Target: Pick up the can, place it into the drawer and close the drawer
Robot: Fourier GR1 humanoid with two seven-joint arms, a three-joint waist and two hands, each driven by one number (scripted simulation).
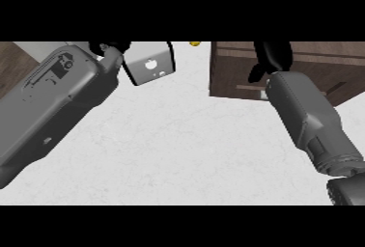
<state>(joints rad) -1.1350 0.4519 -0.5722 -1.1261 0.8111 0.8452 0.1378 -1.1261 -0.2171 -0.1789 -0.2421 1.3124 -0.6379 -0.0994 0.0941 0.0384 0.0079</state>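
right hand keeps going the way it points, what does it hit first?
Likely the wooden drawer unit: the right hand already overlaps its top and points toward the far edge. Depth is unclear, so it may be hovering above it.

White counter (178, 144), brown drawer unit (235, 72)

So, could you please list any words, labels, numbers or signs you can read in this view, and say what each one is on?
No readable words or numbers anywhere.
White box beside the left hand: a small round apple-like mark, no legible text.
Left forearm: dark panel markings, too blurred to read.
Wooden drawer unit under the right hand: no text.
Small yellow object at the top edge: no visible label.
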